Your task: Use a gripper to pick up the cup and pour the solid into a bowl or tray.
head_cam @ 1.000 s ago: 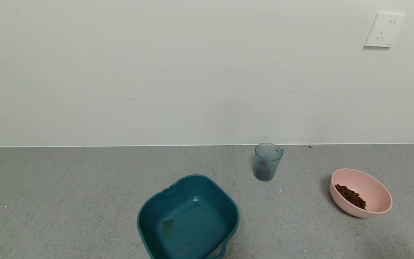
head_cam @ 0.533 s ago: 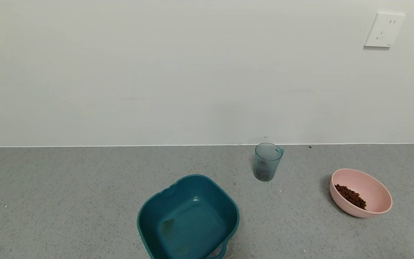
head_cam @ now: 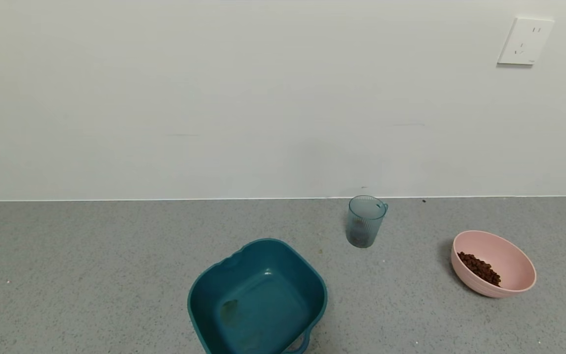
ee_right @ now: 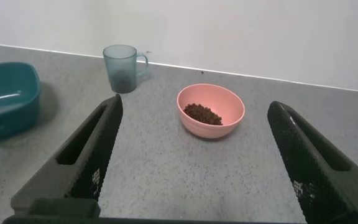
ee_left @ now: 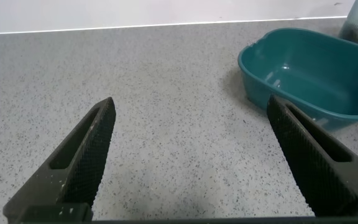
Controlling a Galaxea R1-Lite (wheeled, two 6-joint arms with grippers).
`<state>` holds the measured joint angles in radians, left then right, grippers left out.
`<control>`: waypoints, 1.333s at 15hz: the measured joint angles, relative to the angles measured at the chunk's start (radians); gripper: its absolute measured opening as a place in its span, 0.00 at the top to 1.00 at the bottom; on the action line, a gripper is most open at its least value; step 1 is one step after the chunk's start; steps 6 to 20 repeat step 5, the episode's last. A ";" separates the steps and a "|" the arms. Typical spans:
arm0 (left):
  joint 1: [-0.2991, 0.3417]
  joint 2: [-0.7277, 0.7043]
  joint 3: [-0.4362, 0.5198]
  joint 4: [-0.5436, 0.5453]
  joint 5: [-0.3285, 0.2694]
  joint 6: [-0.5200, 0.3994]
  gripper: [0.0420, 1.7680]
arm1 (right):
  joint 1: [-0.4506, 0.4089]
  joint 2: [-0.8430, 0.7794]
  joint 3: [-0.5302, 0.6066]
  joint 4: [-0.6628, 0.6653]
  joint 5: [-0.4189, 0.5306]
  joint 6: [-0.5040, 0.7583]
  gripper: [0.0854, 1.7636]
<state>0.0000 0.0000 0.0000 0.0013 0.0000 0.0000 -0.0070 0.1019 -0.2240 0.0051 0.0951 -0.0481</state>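
Note:
The ribbed blue-grey cup (head_cam: 365, 221) stands upright near the back wall, its handle to the right. Its lower part looks darker; I cannot tell what is inside. The pink bowl (head_cam: 514, 260) sits to its right and nearer me, with a heap of brown pellets (head_cam: 479, 268) in it. In the right wrist view my right gripper (ee_right: 196, 107) is open and empty, short of the bowl (ee_right: 219, 129) and pellets (ee_right: 202, 114), with the cup (ee_right: 120, 68) farther off. My left gripper (ee_left: 191, 109) is open and empty above bare table. Neither gripper shows in the head view.
A large dark teal tub (head_cam: 258, 297) with a handle sits at the front centre, empty; it also shows in the left wrist view (ee_left: 316, 71) and the right wrist view (ee_right: 5, 99). The white wall runs close behind the cup. A dark crumb lies on the grey table.
A faint shadow on the table at the front right has gone. The cup, bowl and tub have not moved.

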 joint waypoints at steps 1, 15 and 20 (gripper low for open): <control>0.000 0.000 0.000 0.000 0.000 0.000 0.01 | 0.000 -0.011 0.049 -0.038 -0.002 0.000 0.04; 0.000 0.000 0.000 0.000 0.000 0.000 0.01 | 0.001 -0.070 0.178 -0.067 -0.034 -0.013 0.04; 0.000 0.000 0.000 0.000 0.000 0.000 0.01 | 0.001 -0.070 0.178 -0.067 -0.034 -0.013 0.04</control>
